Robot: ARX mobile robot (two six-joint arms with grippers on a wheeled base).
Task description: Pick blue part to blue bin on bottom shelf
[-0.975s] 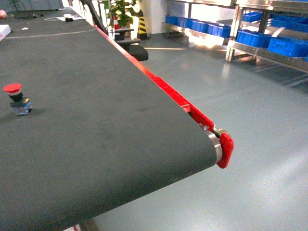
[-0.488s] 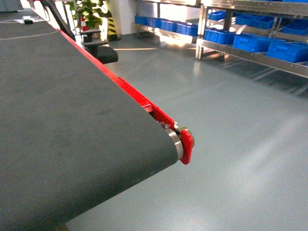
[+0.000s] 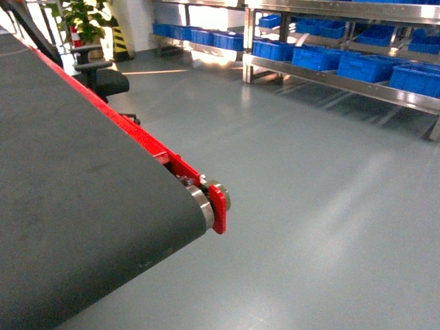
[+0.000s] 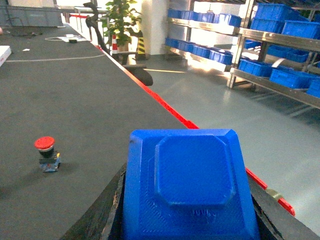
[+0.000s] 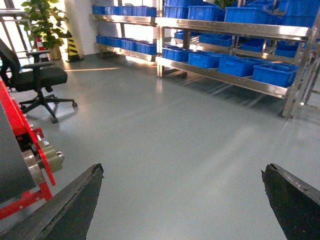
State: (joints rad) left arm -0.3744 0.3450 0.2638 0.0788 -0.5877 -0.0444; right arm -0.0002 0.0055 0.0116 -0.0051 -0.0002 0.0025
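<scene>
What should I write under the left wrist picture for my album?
Blue part held in the left gripper above the belt.

A shiny grey floor [image 3: 309,206] lies beside the belt [image 3: 75,206]. A black chair [image 5: 42,80] stands near a plant [image 5: 42,22].

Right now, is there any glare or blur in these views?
Head view: window glare streaks the floor, otherwise sharp. Left wrist view: the blue part fills the foreground, slightly soft. Right wrist view: bright patch under the far shelves; open right hand edges blurred.
</scene>
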